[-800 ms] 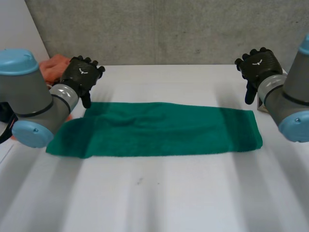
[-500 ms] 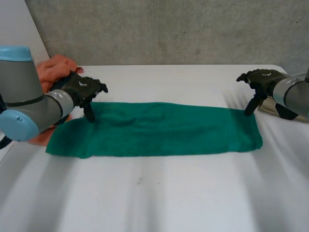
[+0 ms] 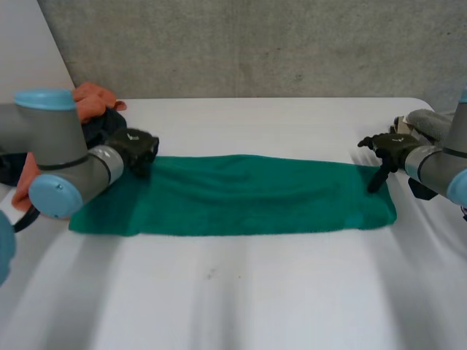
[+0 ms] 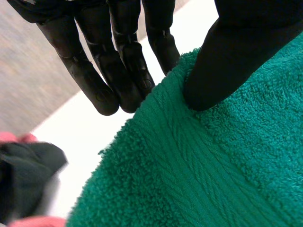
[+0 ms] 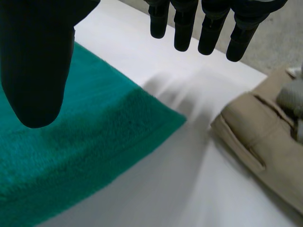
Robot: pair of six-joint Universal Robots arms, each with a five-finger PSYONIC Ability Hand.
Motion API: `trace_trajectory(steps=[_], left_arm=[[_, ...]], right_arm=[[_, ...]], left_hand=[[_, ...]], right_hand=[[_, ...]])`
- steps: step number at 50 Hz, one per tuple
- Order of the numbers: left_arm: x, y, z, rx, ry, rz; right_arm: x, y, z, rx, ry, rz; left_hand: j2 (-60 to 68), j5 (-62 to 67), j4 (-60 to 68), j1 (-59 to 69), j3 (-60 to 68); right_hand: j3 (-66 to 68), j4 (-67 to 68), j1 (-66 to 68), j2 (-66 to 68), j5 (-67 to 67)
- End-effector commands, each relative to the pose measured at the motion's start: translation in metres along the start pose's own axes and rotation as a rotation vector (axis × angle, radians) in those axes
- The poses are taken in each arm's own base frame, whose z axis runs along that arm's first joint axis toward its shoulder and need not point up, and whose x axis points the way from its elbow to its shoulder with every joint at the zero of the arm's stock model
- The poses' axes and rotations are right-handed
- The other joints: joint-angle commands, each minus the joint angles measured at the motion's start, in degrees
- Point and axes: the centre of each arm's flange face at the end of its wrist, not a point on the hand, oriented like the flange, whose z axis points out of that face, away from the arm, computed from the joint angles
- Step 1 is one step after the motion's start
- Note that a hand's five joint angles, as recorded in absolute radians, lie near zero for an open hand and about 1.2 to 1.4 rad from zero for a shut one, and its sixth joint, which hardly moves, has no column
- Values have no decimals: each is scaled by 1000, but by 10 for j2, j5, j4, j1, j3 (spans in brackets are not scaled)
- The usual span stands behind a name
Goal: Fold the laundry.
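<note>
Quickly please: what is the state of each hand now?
Left hand: closing, thumb on green terry towel corner.
Right hand: open, holding nothing.

At the table's left edge, the left arm covers much of an orange cloth and a dark thing. Both are blurred beyond the left hand's fingertips. At the right edge, a beige garment runs out of frame, partly behind the right arm.

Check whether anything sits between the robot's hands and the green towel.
Nothing visible does. The left hand has its thumb on the green towel's far left corner, fingers straight at the edge. The right hand hangs open over the far right corner. A beige garment lies beside that corner, off the towel.
</note>
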Motion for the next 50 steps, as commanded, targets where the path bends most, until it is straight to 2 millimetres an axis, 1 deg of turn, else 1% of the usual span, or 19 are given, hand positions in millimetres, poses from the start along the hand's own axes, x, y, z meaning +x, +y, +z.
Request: trace_trajectory(steps=[1, 5, 12, 16, 17, 21, 25, 27, 28, 30, 32, 35, 37, 38, 39, 41, 44, 46, 50], left_arm=[[-19, -59, -40, 183, -84, -44], [-22, -84, -69, 260, -101, -47], [-20, -102, -106, 316, -86, -31], [-17, -116, -128, 372, -74, -19], [-17, -121, -137, 394, -73, -17], [-13, -131, -155, 458, -74, -13], [-10, -139, -162, 527, -81, 2], [-10, -141, -160, 552, -90, 13], [-11, -142, -159, 557, -96, 16], [-15, -143, -155, 569, -110, 21], [-19, -144, -151, 574, -121, 24], [-29, -149, -146, 591, -153, 16], [-38, -157, -143, 614, -185, 7], [-43, -163, -141, 639, -203, -2], [-49, -171, -139, 671, -228, -12], [-56, -179, -137, 707, -260, -25], [-64, -193, -132, 768, -299, -52], [-62, -199, -129, 776, -287, -67], [-45, -196, -130, 728, -223, -81]], right_arm=[[-15, -24, -18, 69, -10, -52], [-23, -34, -26, 94, -32, -57], [-45, -29, -30, 47, -144, -42], [-66, -20, -29, 5, -209, -35], [-77, -18, -29, -5, -237, -31], [-106, -11, -31, -22, -323, -10], [-133, 0, -33, -50, -405, 10], [-139, 3, -32, -54, -417, 11], [-141, 3, -30, -51, -413, 13], [-137, -2, -23, -21, -374, 7], [-131, -10, -19, 10, -337, 0], [-117, -31, -16, 79, -266, -10], [-106, -55, -20, 153, -211, -22], [-94, -78, -24, 239, -153, -27], [-89, -88, -26, 278, -131, -30], [-65, -134, -39, 482, 0, -36], [-53, -160, -52, 611, 63, -22], [-56, -159, -60, 594, 40, -20], [-74, -128, -65, 482, -58, -24]], left_hand=[[117, 139, 116, 138, 121], [117, 139, 116, 138, 121], [117, 139, 116, 138, 121], [117, 139, 116, 138, 121], [117, 139, 116, 138, 121], [117, 139, 116, 138, 121], [117, 139, 116, 138, 121], [117, 139, 116, 138, 121], [117, 139, 116, 138, 121], [117, 139, 116, 138, 121], [117, 139, 116, 138, 121], [117, 139, 116, 138, 121], [117, 139, 116, 138, 121], [117, 139, 116, 138, 121], [117, 139, 116, 138, 121], [117, 139, 116, 138, 121], [117, 139, 116, 138, 121], [117, 139, 116, 138, 121], [117, 139, 116, 138, 121]], right_hand=[[17, 19, 39, 21, 14], [-10, -7, 12, -6, -13], [-52, -50, -30, -48, -55], [-52, -50, -30, -48, -55], [-52, -50, -30, -48, -55], [-52, -50, -30, -48, -55], [-52, -50, -30, -48, -55], [77, 79, 99, 80, 74], [334, 336, 356, 338, 331], [646, 649, 668, 650, 644], [648, 650, 670, 652, 645], [648, 650, 670, 652, 645], [648, 650, 670, 652, 645], [648, 650, 670, 652, 645], [648, 650, 670, 652, 645], [648, 650, 670, 652, 645], [648, 650, 670, 652, 645], [648, 650, 670, 652, 645], [648, 650, 670, 652, 645]])
